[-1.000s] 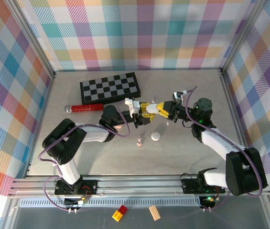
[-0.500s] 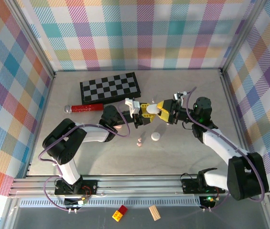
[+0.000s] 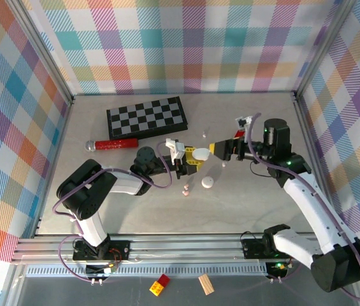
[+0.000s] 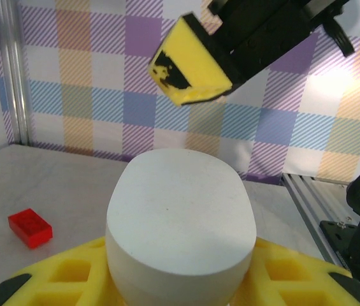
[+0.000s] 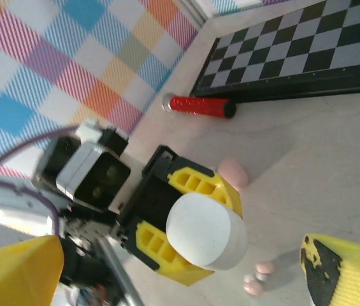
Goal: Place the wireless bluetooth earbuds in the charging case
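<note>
Earbuds (image 3: 185, 189) lie loose on the tabletop (image 3: 262, 191), small pale pink buds bunched together, just off the near side of the left tool (image 3: 191, 158) and apart from it, not in any case. From the right wrist they show (image 5: 259, 278) below the left tool's yellow jaws. Left tool is clamped on the white charging case (image 3: 201, 153), which sits upright between its yellow pads, rounded top up (image 4: 180, 217). Right tool (image 3: 218, 148) faces the case from the other side, close but not touching, its yellow fingers (image 5: 342, 274) spread wide and holding nothing. A white pebble-shaped piece (image 3: 208, 183) lies just beside the buds, on the near side of both tools. A pale pink pebble (image 5: 234, 172) lies behind the left tool. Red brick (image 4: 30, 227) is on the tabletop past the case. Chessboard (image 3: 146, 115) and red cylinder (image 3: 113, 144) lie beyond the left tool, close together.
</note>
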Available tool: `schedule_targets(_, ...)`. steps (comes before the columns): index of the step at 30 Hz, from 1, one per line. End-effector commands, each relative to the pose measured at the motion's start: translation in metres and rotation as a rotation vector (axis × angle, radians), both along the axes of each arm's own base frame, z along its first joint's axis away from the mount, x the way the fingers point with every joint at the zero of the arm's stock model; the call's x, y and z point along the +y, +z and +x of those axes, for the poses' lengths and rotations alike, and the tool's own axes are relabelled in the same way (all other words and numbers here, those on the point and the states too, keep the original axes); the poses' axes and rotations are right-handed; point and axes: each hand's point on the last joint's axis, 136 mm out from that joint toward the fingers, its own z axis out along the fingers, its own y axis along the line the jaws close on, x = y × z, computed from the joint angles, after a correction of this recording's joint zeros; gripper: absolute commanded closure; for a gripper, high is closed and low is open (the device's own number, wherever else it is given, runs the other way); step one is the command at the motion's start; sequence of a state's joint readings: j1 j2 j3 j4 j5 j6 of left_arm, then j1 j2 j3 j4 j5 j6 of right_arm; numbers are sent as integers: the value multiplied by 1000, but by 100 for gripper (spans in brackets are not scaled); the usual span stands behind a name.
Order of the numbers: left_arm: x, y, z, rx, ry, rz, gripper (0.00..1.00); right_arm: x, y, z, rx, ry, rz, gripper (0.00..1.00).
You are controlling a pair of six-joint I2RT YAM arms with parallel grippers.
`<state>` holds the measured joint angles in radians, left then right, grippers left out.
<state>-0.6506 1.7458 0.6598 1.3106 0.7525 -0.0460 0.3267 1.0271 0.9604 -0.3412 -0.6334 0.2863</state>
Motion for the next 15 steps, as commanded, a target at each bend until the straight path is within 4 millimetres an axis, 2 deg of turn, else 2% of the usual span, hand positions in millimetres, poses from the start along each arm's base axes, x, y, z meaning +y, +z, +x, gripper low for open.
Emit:
schedule_targets(1, 5, 7, -8, -7, -42, -20, 62, 4, -26, -17, -172, 146, -255, 2)
schedule_targets(3, 7, 8, -12, 9, -52, -22, 62, 10, -32, -20, -262, 201, -329, 1)
schedule_targets(6, 12, 8, -17, 11, -53, -19, 62, 18, -32, -18, -312, 249, -351, 0)
schedule_targets(15, 13, 18, -32, 54, -140, -30, 62, 33, -46, -4, -307, 301, -388, 1)
